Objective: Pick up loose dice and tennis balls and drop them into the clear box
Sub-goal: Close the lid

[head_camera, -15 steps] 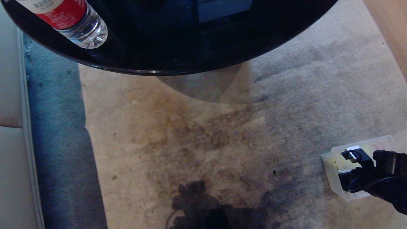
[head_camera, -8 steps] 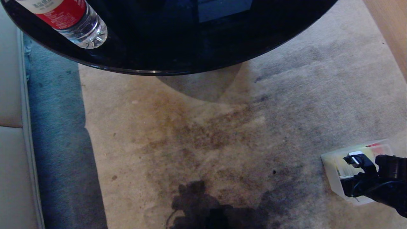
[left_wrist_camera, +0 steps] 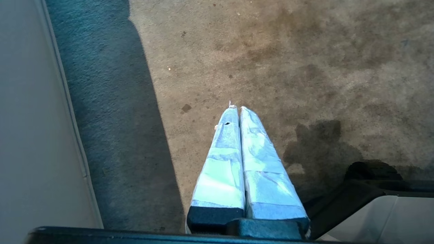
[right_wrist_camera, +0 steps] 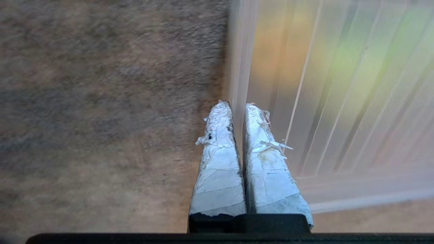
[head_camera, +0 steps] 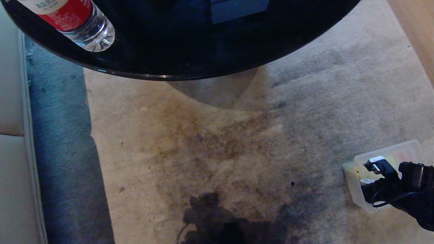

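- Right gripper (right_wrist_camera: pixel 237 105): fingers pinched on the box (head_camera: pixel 352 183) wall, one inside, one outside. Looks like it's gripping the rim to drag or lift the box, not to load it.
- Box sits on the carpet (head_camera: pixel 237 142), near its right edge, off from the round black table (head_camera: pixel 190 51).
- Yellow, green and orange blurs show through the box wall in the right wrist view; probably dice or balls inside, can't tell which. None loose on the carpet in view.
- Left gripper (left_wrist_camera: pixel 236 107): clenched on nothing, parked over the carpet beside the sofa (head_camera: pixel 13 135).
- Bottle (head_camera: pixel 73 18) on the table's left edge: red label, text unreadable.
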Tool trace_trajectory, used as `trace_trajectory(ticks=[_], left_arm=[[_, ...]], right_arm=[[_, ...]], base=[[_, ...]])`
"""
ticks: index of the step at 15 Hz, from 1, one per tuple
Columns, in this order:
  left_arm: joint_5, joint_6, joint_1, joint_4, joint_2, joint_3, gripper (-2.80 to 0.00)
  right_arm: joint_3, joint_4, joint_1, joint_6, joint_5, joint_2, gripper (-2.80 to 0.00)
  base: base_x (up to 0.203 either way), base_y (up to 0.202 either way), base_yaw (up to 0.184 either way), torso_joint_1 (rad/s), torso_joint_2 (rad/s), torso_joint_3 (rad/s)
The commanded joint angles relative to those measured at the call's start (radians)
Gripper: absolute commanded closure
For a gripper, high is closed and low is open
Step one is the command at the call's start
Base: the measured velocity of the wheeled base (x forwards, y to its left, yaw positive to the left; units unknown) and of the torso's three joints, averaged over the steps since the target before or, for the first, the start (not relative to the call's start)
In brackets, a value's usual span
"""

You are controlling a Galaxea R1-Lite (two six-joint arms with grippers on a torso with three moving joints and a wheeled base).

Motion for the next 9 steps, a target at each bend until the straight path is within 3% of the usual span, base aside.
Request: trace_trajectory(ticks=[1, 9], left_arm=[[0.0, 0.0, 0.0, 0.0, 0.001, 0.0, 0.0], [0.0, 0.0, 0.0, 0.0, 0.0, 0.0, 0.0]], right_arm=[[0.006, -0.011, -0.002, -0.022, 0.012, 0.018, 0.0], [0.06, -0.004, -0.035, -0.027, 0.008, 0.001, 0.0]], base=[[0.0, 0.0, 0.0, 0.0, 0.0, 0.0], [0.0, 0.0, 0.0, 0.0, 0.0, 0.0]])
